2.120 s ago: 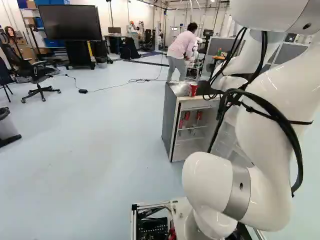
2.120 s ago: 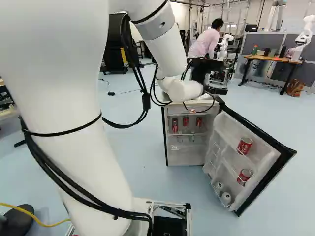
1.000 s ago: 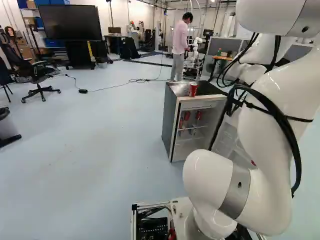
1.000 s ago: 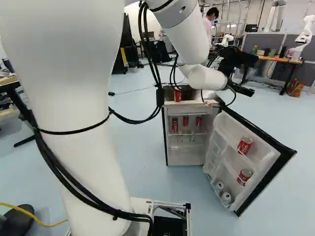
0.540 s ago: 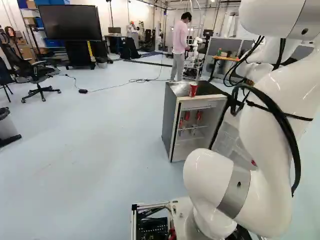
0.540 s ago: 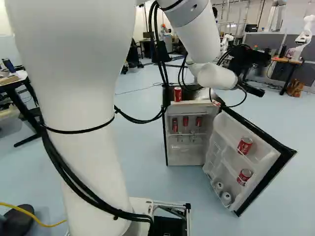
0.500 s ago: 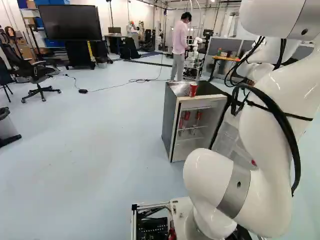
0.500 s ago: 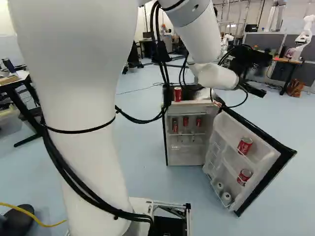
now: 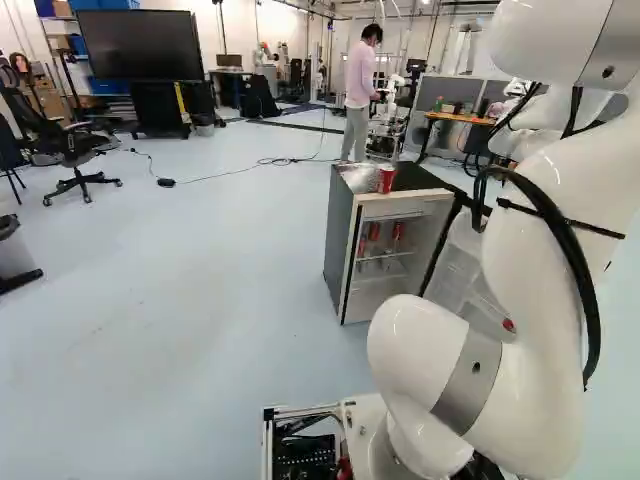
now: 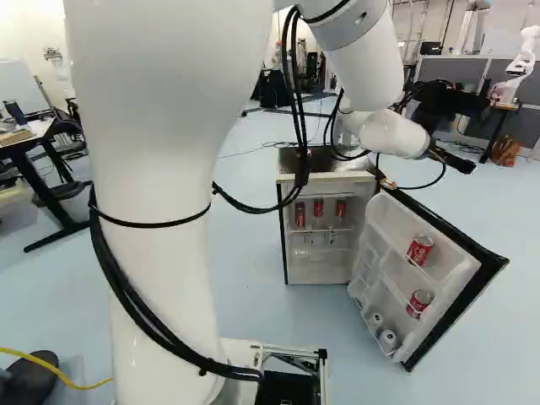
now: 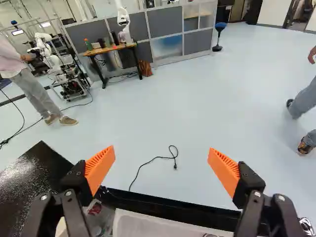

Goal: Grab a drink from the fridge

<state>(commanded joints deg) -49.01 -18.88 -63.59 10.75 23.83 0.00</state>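
My gripper (image 10: 456, 160) is at the upper right of the right base view, above the fridge door. In the wrist view the gripper (image 11: 162, 167) stands wide open, with nothing between its orange pads. The fridge (image 9: 345, 245) is open, its door (image 10: 464, 291) swung out to the right. Red cans (image 10: 318, 208) stand on its upper shelf, and the door holds a red can (image 10: 419, 250), a lower red can (image 10: 418, 303) and two pale can ends (image 10: 387, 339). Another red can (image 9: 386, 179) stands on the fridge top (image 11: 32, 180). The door's black edge (image 11: 170, 201) passes below the fingers.
A desk (image 11: 111, 48) and grey partitions (image 11: 165, 22) stand beyond the gripper, with another robot (image 11: 123, 22) at the desk. A thin cable (image 11: 157, 158) lies on the floor past the door. A table (image 10: 38, 139) is at the left of the right base view.
The arm has swung rightward, carrying the gripper from over the fridge top to beyond the door's hinge side. Its cables now cover the top can in the right base view. The base has not moved.
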